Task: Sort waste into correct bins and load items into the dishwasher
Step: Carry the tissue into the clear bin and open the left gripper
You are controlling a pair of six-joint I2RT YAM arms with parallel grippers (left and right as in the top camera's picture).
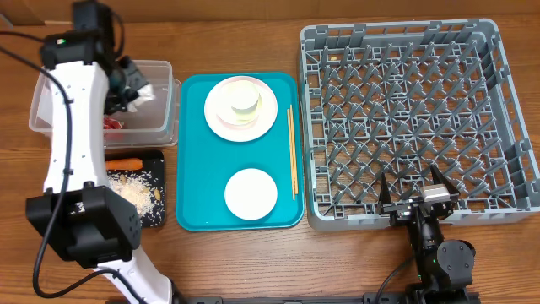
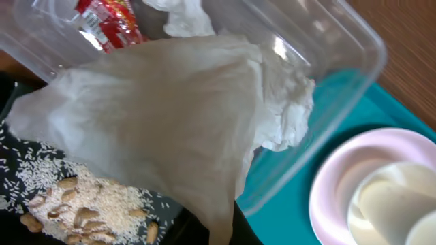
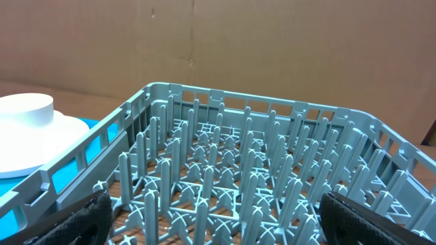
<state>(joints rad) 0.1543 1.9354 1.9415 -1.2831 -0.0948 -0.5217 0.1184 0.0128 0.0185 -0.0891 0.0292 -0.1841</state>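
Napkin, we find, hangs pinched in the left gripper directly over the clear tub, upper left overhead.

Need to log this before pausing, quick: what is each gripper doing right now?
Left gripper: closed on a white napkin, held over the clear tub.
Right gripper: open and empty, at the dish rack.

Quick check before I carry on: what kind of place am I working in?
Probably a lab bench staged as a dish-clearing station, not a real kitchen: a grey dish rack sits on a wooden table, with a plain cardboard wall behind it.
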